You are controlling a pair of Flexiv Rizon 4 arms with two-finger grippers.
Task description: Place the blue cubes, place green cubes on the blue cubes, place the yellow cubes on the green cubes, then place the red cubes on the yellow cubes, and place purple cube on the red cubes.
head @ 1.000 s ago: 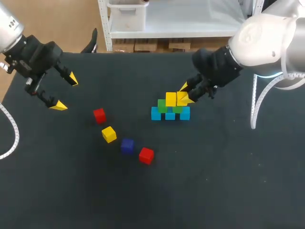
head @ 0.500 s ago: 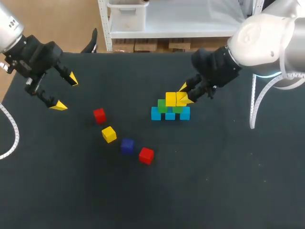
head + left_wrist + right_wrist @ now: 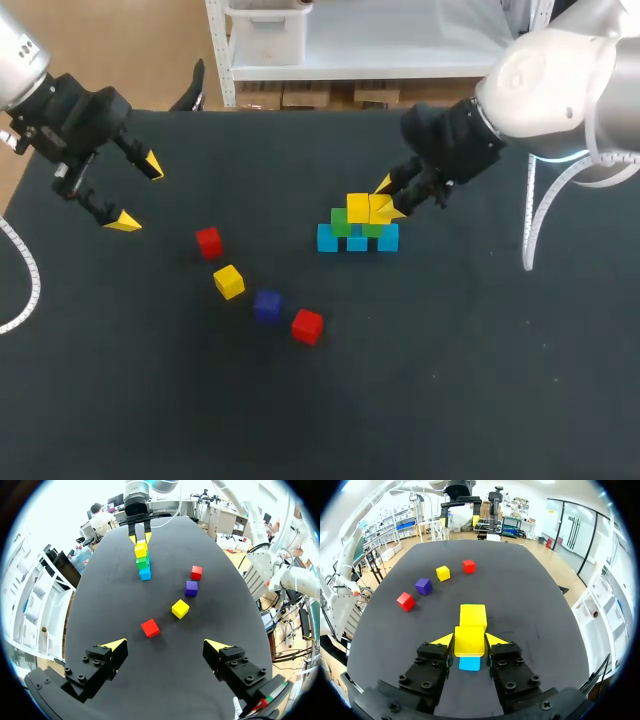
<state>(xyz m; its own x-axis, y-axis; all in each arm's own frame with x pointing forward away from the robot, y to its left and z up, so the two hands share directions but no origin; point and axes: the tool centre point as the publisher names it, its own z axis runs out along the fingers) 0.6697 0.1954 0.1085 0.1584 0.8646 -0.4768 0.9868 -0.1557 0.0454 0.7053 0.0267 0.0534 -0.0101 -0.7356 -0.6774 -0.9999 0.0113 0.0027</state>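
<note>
Scarcely anything has shifted over the last second: my right claw [image 3: 390, 197] stays pinched on the second yellow cube [image 3: 469, 641], seated on the green cubes [image 3: 340, 226]. My left claw [image 3: 137, 193] hangs spread. Release likely follows.

The head camera looks steeply down on the whole table [image 3: 450, 400] from above and behind. The left wrist camera faces the stack [image 3: 143, 562] from far across the table, the right wrist camera from close up. All three views share the loose cubes [image 3: 266, 305].
</note>
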